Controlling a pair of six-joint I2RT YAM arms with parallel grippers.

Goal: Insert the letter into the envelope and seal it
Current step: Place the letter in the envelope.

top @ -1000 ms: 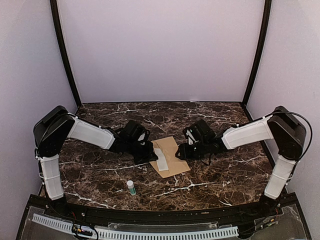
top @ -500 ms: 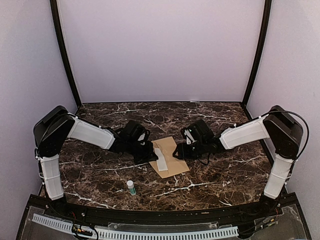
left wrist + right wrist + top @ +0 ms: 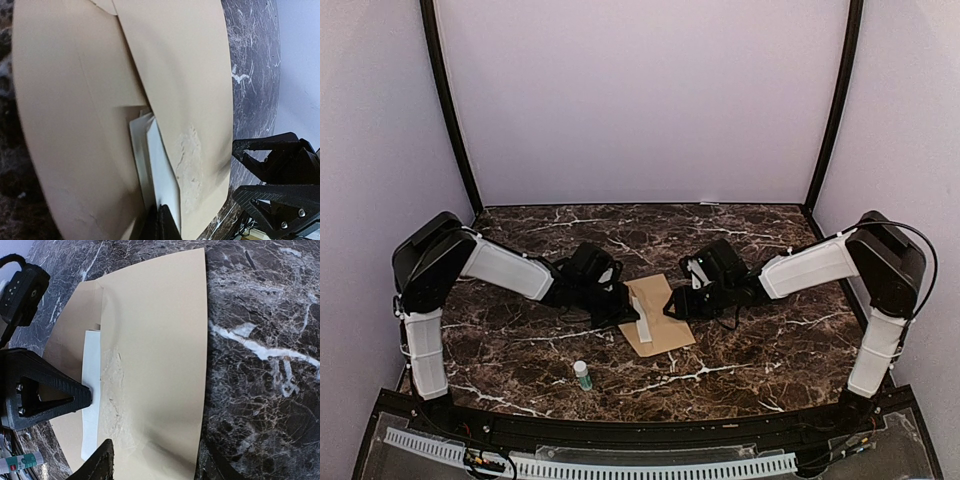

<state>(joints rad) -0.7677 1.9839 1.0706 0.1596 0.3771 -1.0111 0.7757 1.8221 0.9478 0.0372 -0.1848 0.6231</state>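
Observation:
The tan envelope [image 3: 665, 318] lies flat at mid-table with its flap open toward the left. The white letter [image 3: 161, 172] is partly tucked under the pocket edge and also shows in the right wrist view [image 3: 91, 385]. My left gripper [image 3: 162, 224] is shut at the middle of the letter's left edge and sits at the envelope's left side [image 3: 620, 308]. My right gripper [image 3: 157, 462] is open, with its two fingers spread over the near part of the pocket [image 3: 155, 355]. In the top view it sits at the envelope's right edge [image 3: 678, 305].
A small glue stick [image 3: 582, 375] with a green band stands on the marble table [image 3: 770, 340] in front of the envelope, and shows at the lower left of the right wrist view [image 3: 20, 462]. Lilac walls enclose the table on three sides.
My right gripper has moved left to the envelope's right edge. My left gripper has pushed the letter a little further into the pocket, and the envelope has shifted slightly.

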